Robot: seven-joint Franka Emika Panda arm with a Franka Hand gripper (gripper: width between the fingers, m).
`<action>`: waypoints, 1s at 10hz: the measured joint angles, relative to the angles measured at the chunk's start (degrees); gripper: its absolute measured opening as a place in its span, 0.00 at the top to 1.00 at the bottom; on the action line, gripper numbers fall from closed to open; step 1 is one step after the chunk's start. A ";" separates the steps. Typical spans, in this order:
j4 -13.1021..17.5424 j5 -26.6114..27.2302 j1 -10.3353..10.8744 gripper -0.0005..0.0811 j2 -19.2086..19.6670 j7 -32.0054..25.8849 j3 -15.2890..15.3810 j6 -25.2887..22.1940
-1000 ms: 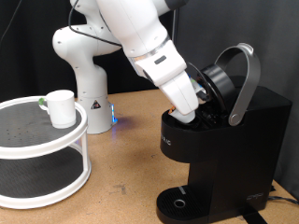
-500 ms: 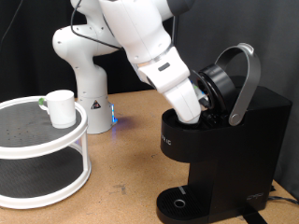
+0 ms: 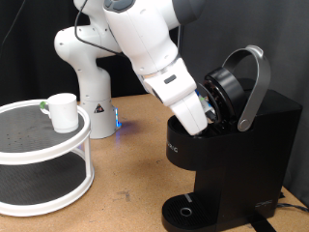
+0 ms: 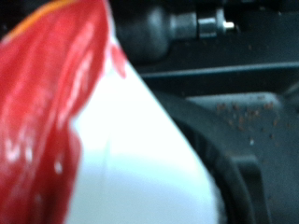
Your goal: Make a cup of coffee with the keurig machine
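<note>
Currently the keurig point(image 3: 232, 145) is seen standing open on the table point(image 3: 135, 164), head raised, with the gripper point(image 3: 206, 116) lowered into its pod chamber. A red-topped white pod point(image 4: 121, 149) fills the wrist view, apparently pinched between the fingers, though these are not clearly seen. If tilted, the pod could be jammed against the chamber rim. The cup point(image 3: 63, 111) is left well apart on a white rack point(image 3: 48, 155).

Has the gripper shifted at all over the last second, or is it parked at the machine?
Yes. Against the keurig machine, the gripper has eased toward the exterior view's right and slightly down, deeper into the open head.
</note>
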 joint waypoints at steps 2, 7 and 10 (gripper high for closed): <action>0.17 3.07 -0.06 0.02 -0.15 -2.09 -0.13 0.27; 2.85 5.62 -1.30 0.01 -1.73 -5.41 -1.31 -9.24; 3.73 4.36 -1.88 0.01 -3.73 -5.52 -1.92 -14.87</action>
